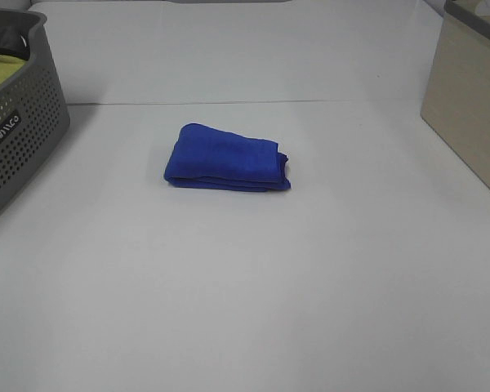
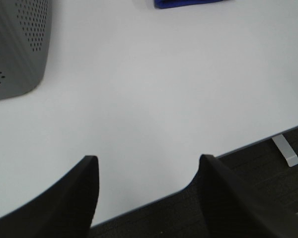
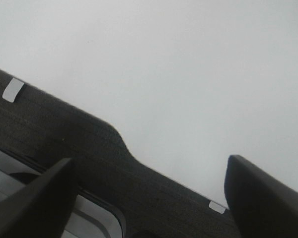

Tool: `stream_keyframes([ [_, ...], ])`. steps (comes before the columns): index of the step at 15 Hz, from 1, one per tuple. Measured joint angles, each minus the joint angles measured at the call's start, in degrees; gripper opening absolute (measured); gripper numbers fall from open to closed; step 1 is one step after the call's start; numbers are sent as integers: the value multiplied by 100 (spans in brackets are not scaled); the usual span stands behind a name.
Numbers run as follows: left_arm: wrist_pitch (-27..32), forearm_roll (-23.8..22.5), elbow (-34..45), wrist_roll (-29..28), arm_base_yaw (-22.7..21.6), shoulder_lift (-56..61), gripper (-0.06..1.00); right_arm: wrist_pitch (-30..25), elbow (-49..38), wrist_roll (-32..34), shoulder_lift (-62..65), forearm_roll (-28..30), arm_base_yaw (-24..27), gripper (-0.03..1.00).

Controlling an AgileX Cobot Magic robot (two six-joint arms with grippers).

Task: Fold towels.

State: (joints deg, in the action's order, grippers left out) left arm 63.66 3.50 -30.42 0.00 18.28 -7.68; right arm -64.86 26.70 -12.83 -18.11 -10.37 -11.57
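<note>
The royal-blue towel (image 1: 226,158) lies folded into a small thick rectangle on the white table (image 1: 245,294), a little left of centre. Its edge shows in the left wrist view (image 2: 188,3). No white tag shows. Neither arm appears in the exterior high view. My left gripper (image 2: 148,171) is open and empty, over the table's front edge, far from the towel. My right gripper (image 3: 149,178) is open and empty, also over the table's front edge, with no towel in its view.
A grey perforated basket (image 1: 16,122) stands at the left edge with a yellow-green cloth (image 1: 2,72) inside; its wall shows in the left wrist view (image 2: 15,49). A beige box (image 1: 474,98) stands at the right. Dark floor lies beyond the table's front edge (image 3: 64,144).
</note>
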Motion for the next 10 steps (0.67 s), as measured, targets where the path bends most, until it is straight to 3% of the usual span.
stream_keyframes([
  [10,-166,132,57,166,0,0,57,52,-6,0,74,0,0,79],
])
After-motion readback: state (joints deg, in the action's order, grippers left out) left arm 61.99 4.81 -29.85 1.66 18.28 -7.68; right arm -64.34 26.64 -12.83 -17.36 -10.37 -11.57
